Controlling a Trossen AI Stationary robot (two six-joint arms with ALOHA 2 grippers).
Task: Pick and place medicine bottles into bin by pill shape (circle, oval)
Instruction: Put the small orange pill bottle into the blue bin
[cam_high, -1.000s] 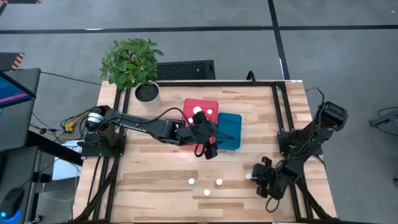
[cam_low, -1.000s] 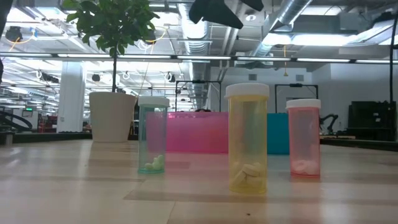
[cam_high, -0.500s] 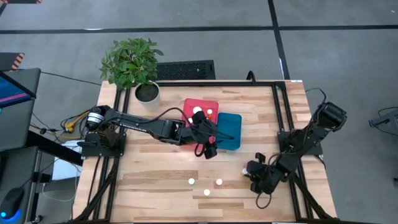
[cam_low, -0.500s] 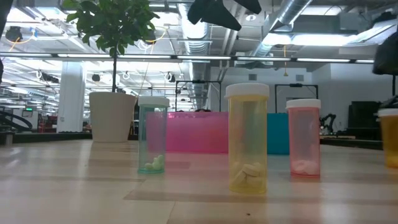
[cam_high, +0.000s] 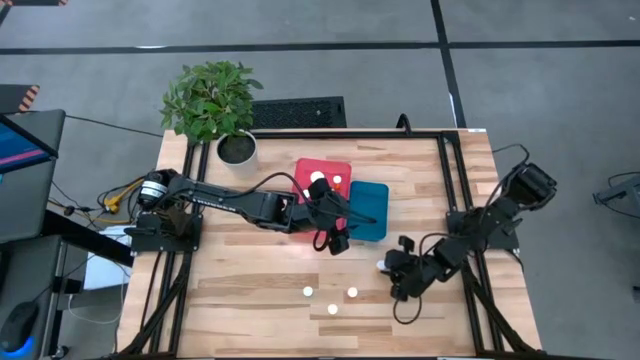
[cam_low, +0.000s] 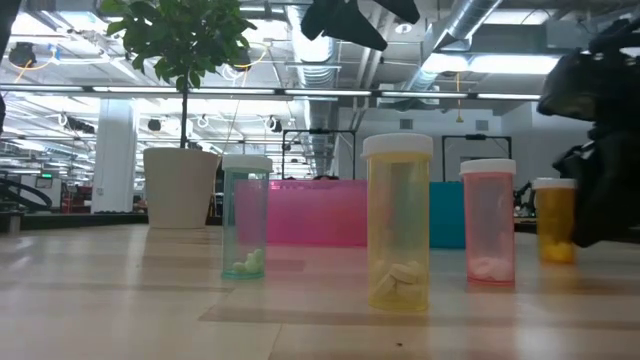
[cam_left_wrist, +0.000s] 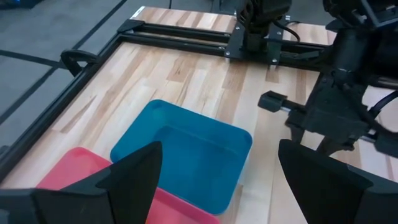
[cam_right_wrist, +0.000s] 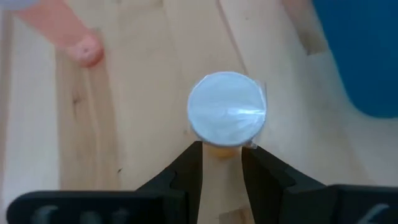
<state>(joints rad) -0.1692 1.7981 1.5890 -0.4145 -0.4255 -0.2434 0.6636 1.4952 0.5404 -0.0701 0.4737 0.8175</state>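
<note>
One orange bottle (cam_right_wrist: 226, 118) is gripped by the right gripper (cam_high: 392, 276) near the blue tray (cam_high: 372, 210); the left gripper (cam_high: 338, 240), spread wide, is held empty over it.

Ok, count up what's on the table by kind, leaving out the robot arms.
Medicine bottles: 7 (3 loose on the table, 3 in the red bin, 1 orange bottle in the right gripper)
Bins: 2 (red bin, blue bin)
Potted plant: 1
Total: 10
</note>
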